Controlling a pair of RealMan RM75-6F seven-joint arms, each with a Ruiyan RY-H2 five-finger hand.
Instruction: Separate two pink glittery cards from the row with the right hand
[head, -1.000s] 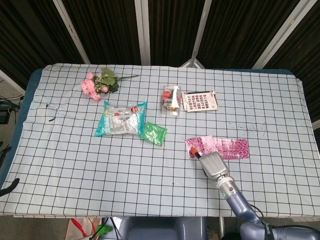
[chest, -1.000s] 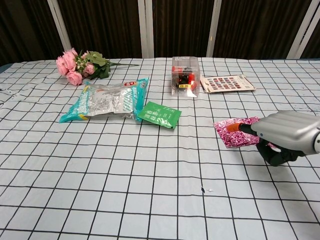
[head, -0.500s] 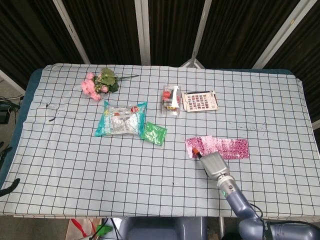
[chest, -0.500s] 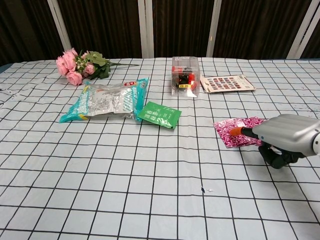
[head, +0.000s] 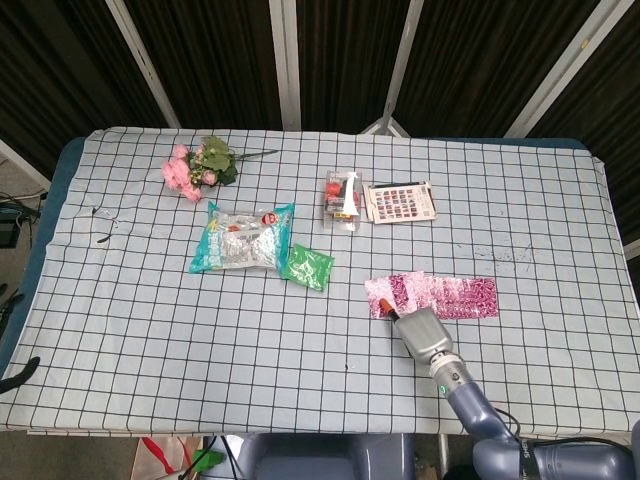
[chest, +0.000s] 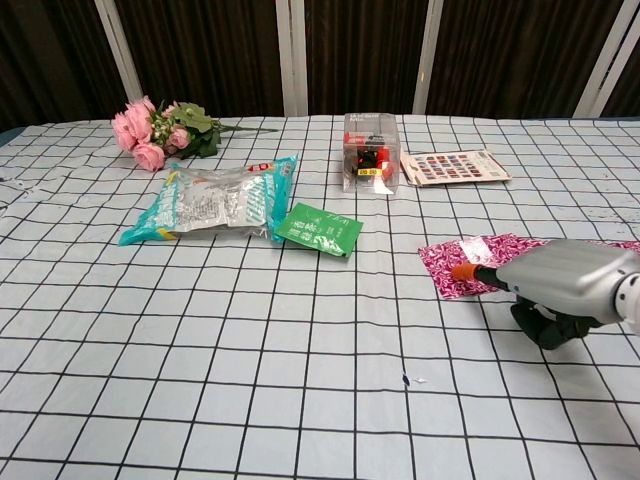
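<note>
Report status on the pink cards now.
Right hand fingertip presses the leftmost of the pink glittery cards. Left hand's fingers just in view. Green packet lies apart, not in the way.

Table (head: 120, 300) under a pale black-gridded cloth (chest: 200, 380), dark ribbed wall behind, white slanted beams (head: 285, 60) across it

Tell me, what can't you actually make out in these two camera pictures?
- Right hand, chest view: its silver back hides how the fingers lie underneath; only an orange fingertip shows on the pink glittery cards.
- How many cards form the row: they overlap in the head view, and the hand covers part in the chest view.
- Left hand: only its fingers show, at the head view's left edge.
- Print on the green packet and sticker sheet: too small to read.
</note>
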